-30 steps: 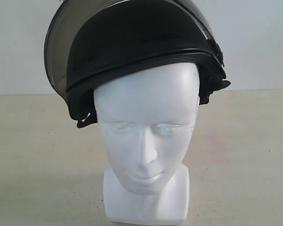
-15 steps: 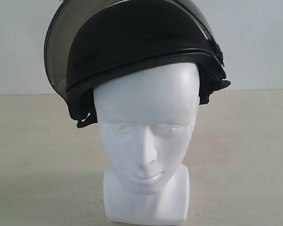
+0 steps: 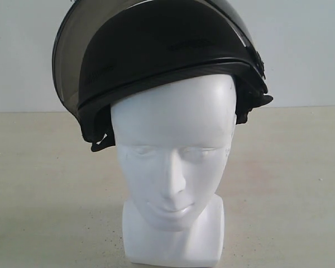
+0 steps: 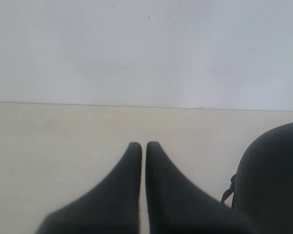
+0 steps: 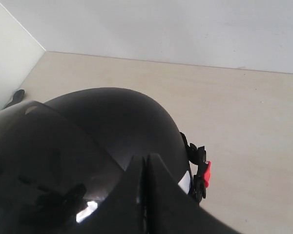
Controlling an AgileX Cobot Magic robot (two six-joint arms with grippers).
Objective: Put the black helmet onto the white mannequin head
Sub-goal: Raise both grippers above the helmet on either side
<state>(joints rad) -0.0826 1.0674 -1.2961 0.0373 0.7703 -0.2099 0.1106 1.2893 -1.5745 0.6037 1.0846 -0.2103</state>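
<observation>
The black helmet [image 3: 156, 50] sits on top of the white mannequin head [image 3: 173, 145], tilted, with its smoky visor [image 3: 67, 61] raised at the left. The face below stays uncovered. Neither gripper shows in the exterior view. In the left wrist view my left gripper [image 4: 143, 145] is shut and empty over the table, with the helmet [image 4: 273, 180] off to one side. In the right wrist view my right gripper [image 5: 144, 157] is shut, its tips just above the helmet's shell [image 5: 122, 117] beside the visor [image 5: 39, 156]. Nothing shows between its fingers.
The head stands on a beige table [image 3: 290, 184] in front of a white wall [image 3: 301, 50]. A red strap buckle [image 5: 207, 171] hangs at the helmet's side. A small dark object [image 5: 14, 97] lies near the side wall.
</observation>
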